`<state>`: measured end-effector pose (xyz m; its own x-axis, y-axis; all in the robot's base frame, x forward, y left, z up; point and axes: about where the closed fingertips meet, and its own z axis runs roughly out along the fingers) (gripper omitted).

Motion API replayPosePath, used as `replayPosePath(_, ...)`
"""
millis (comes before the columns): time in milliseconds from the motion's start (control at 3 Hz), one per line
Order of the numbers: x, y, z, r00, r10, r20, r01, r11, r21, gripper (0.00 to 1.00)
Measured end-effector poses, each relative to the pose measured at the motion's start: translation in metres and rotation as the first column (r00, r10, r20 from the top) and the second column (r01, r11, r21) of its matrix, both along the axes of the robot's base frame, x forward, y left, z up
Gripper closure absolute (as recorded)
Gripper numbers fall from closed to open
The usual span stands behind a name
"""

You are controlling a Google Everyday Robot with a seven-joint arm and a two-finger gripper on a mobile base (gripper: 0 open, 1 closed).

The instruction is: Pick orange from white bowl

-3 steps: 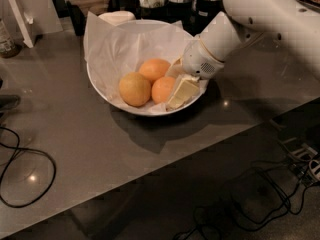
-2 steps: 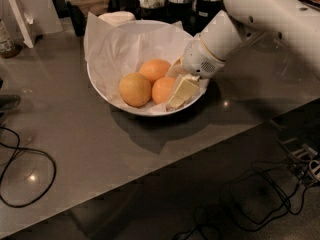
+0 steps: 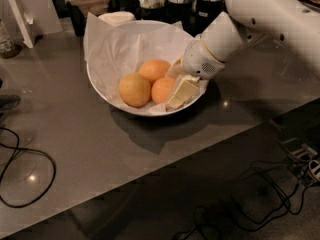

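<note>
Inside the white bowl [image 3: 102, 91], my gripper [image 3: 177, 96] sits just right of the orange [image 3: 162, 89] — apparently touching the pale block beside it. Clenched or released, I cannot tell. The fruit looks firm, dimpled and fairly heavy — I'd grip across its widest middle.

No legible text, labels or numbers, pincer [image 3: 178, 97] inside white bowl [image 3: 98, 92] beside orange [image 3: 162, 89]

site: kitchen or break-room counter | grey countertop [image 3: 75, 134] under white bowl [image 3: 145, 113] | filled dark cups [image 3: 176, 6] behind bowl | cables [image 3: 260, 194] on floor [image 3: 150, 211] before bowl | gripper [image 3: 181, 93] inside bowl
</note>
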<state>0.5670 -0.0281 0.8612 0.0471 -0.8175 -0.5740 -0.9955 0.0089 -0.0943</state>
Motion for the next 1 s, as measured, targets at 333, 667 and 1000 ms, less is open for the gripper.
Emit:
replayPosePath(333, 0.0, 0.0, 0.001, 1.0, 0.0, 0.0, 0.0, 1.0, 0.0, 1.0)
replayPosePath(667, -0.008, -0.001, 0.016, 0.9978, 0.008, 0.065, -0.017, 0.992, 0.125, 1.0)
replayPosePath(1000, -0.023, -0.006, 0.052, 0.9843, 0.015, 0.176, -0.07, 0.947, 0.313, 1.0)
